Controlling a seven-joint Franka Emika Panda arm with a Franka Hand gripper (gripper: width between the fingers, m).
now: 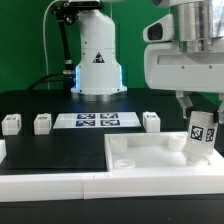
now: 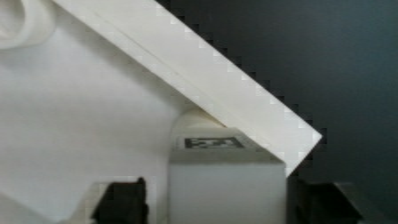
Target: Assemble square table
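Now gripper releasing leg, slightly tilted, over slab corner at exterior view's right. Fingers at leg's sides. Three loose legs flank marker board behind.

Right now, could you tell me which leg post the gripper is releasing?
The tilted leg post at the slab, exterior view's right; three others lie on the worktop.
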